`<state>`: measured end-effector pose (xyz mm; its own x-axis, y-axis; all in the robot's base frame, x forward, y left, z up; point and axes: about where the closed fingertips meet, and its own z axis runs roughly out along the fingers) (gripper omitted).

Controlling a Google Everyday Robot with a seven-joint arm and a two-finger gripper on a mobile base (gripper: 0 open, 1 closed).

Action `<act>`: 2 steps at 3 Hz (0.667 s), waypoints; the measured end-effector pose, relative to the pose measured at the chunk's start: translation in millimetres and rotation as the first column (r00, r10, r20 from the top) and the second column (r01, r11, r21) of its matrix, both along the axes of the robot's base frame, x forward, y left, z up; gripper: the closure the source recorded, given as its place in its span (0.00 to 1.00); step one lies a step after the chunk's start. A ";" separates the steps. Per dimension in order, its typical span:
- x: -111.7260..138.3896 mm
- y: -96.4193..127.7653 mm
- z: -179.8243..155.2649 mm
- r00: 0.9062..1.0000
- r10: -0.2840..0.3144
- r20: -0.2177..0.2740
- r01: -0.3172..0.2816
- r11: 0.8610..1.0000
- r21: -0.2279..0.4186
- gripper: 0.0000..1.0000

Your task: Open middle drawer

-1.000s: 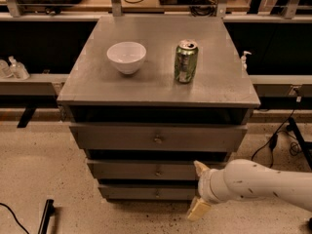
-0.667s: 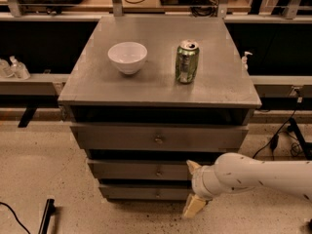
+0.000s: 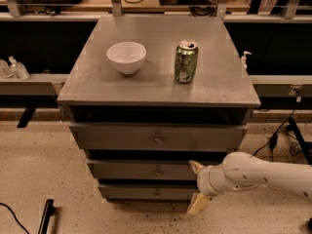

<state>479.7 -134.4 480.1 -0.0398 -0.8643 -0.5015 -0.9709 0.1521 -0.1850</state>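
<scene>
The middle drawer [image 3: 141,169] is a grey flat front with a small round knob [image 3: 158,171], set between a wider top drawer [image 3: 156,137] and a narrower bottom drawer [image 3: 146,192]. All three fronts look closed. My gripper [image 3: 196,188] comes in from the right on a white arm [image 3: 258,173]. It is open, with one tan finger [image 3: 195,166] against the right part of the middle drawer front and the other finger lower, by the bottom drawer. It is to the right of the knob and holds nothing.
On the cabinet top [image 3: 97,89] stand a white bowl [image 3: 126,57] and a green can [image 3: 185,61]. Cables [image 3: 280,133] lie on the floor at the right. A dark bar [image 3: 45,215] lies on the floor at the lower left.
My arm and gripper have moved down a little beside the drawer fronts. The drawers have not moved.
</scene>
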 end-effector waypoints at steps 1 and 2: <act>17.0 -12.0 -2.8 0.999 -0.011 0.039 0.011 1.000 -0.001 0.00; 39.3 -18.8 -9.0 0.998 -0.013 0.057 0.014 1.000 -0.010 0.00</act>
